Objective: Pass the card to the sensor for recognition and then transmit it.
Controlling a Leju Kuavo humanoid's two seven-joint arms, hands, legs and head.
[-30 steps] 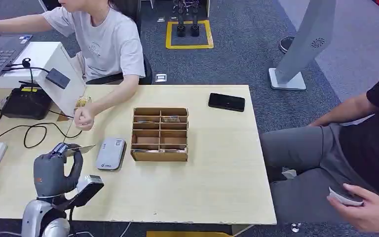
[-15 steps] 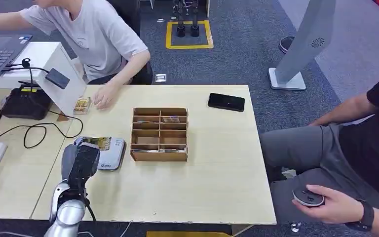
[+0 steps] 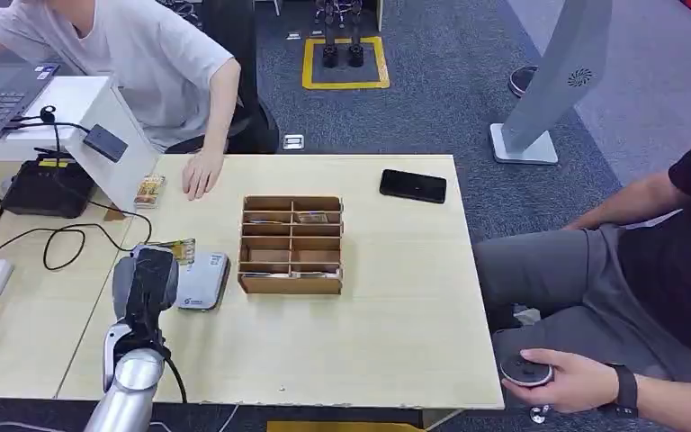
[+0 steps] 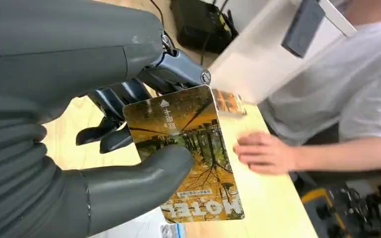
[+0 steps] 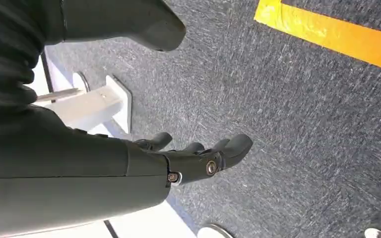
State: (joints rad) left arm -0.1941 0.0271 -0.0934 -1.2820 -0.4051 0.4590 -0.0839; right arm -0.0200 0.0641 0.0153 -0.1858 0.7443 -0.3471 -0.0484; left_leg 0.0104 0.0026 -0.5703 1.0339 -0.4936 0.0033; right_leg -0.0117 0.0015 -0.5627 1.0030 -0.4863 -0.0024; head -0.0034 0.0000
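My left hand holds a yellow-brown hotel card pinched between thumb and fingers, flat and just above the grey card sensor on the table. In the left wrist view the thumb lies across the card's printed face. My right hand hangs beside the table over the grey carpet, fingers apart and holding nothing.
A brown cardboard divider box stands right of the sensor. A person's hand rests on the table by another card. A black phone lies at the back right. Cables and a black box sit at the left. A seated person is at the right.
My left hand turned over and carried the card rightward and forward until it hovers at the sensor. The person at the back drew their hand away toward the far edge.
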